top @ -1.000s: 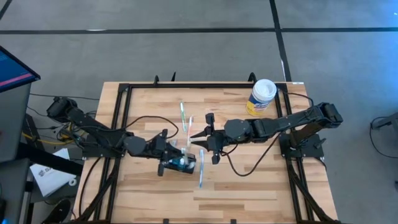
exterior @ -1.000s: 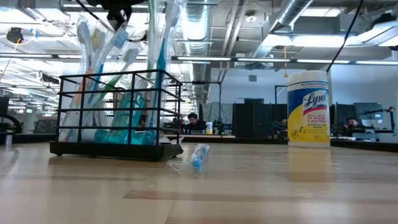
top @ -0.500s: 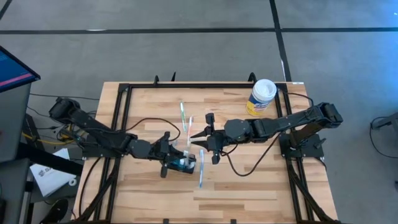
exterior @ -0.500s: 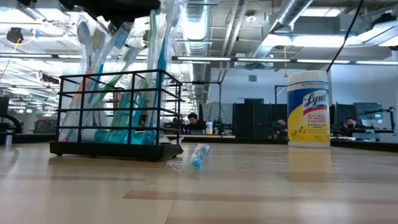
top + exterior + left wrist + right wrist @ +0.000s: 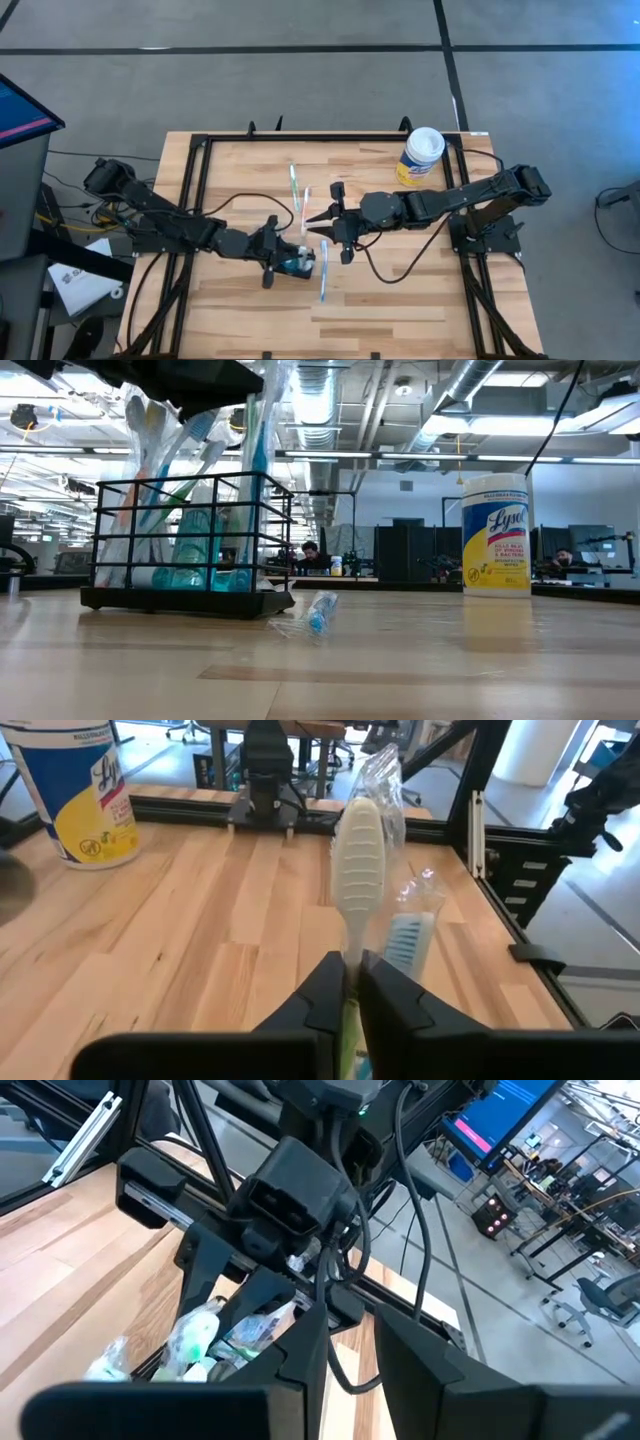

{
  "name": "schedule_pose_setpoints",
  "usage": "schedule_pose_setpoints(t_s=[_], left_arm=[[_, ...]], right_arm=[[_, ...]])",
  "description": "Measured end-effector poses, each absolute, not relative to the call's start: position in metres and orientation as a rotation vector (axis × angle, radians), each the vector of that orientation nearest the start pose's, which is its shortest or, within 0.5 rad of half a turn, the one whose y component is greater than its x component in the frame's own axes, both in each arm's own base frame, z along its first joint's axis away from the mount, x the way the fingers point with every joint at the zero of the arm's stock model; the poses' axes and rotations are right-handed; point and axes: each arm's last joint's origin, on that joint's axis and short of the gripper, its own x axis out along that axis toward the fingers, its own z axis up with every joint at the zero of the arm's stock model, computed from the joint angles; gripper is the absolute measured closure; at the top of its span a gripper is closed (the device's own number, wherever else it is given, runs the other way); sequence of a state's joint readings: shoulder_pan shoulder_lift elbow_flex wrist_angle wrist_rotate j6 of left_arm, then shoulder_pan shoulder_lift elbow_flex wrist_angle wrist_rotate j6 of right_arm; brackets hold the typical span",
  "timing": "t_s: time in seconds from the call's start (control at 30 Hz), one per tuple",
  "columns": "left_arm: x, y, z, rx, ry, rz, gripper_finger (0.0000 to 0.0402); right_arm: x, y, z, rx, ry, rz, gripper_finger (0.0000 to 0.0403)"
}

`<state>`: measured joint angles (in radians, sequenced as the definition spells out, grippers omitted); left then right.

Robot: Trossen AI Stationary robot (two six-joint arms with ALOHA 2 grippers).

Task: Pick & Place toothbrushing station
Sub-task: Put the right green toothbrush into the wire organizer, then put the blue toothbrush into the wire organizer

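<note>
The toothbrushing station, a black wire-sided holder packed with wrapped toothbrushes, stands on the counter near its middle. The left gripper is right over it, jaws pinched nearly closed around the handle of a pale toothbrush still in its wrapper. The right gripper hovers just right of the station, jaws partly apart and holding nothing. A wipes canister stands at the far right. In the low view the left arm is mostly cut off.
</note>
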<state>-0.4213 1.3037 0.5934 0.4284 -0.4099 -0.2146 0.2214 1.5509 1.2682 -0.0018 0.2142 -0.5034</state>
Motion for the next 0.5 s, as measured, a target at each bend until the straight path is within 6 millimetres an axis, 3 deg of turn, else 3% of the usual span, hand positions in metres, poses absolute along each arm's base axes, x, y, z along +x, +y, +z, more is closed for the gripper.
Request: schedule_pose_setpoints(t_s=[0.23, 0.5], left_arm=[[0.2467, -0.0979, 0.2197, -0.104, 0.247, 0.015, 0.0347], [0.2467, -0.0979, 0.2197, -0.105, 0.247, 0.015, 0.033]], right_arm=[[0.3511, 0.0727, 0.3279, -0.565, 0.289, 0.082, 0.0326], [0.3509, 0.0727, 0.3274, -0.566, 0.294, 0.084, 0.0326]])
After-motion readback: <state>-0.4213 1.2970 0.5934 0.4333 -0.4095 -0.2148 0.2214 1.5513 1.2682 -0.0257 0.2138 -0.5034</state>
